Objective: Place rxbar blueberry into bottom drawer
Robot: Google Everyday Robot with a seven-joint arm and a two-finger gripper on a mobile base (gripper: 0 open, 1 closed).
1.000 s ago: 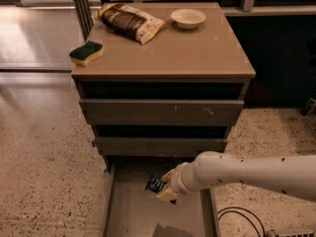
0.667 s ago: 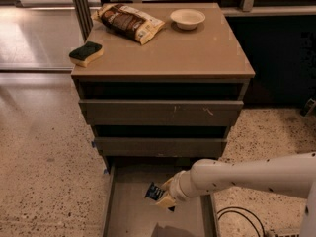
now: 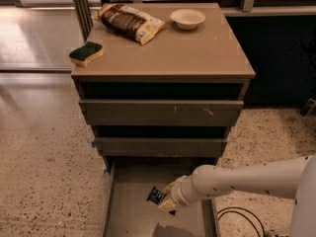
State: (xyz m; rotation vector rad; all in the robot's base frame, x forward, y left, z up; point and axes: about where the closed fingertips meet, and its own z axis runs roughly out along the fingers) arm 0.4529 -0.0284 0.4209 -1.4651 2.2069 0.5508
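The bottom drawer (image 3: 129, 216) is pulled out at the foot of the cabinet, a wide shallow grey-brown tray. My gripper (image 3: 166, 202) reaches in from the right, low over the drawer's floor. It is shut on the rxbar blueberry (image 3: 157, 196), a small dark navy wrapper with white print that sticks out to the left of the fingers. The bar hangs just above the drawer floor, near its middle.
On the cabinet top (image 3: 197, 53) lie a brown-and-cream snack bag (image 3: 129, 21), a white bowl (image 3: 187, 18) and a green-and-yellow sponge (image 3: 86, 53). The two upper drawers (image 3: 160, 112) are pushed in. A black cable (image 3: 242, 216) lies on the speckled floor to the right.
My arm has come lower and a little to the left, carrying the rxbar blueberry deeper into the bottom drawer. The grip on the bar is unchanged.
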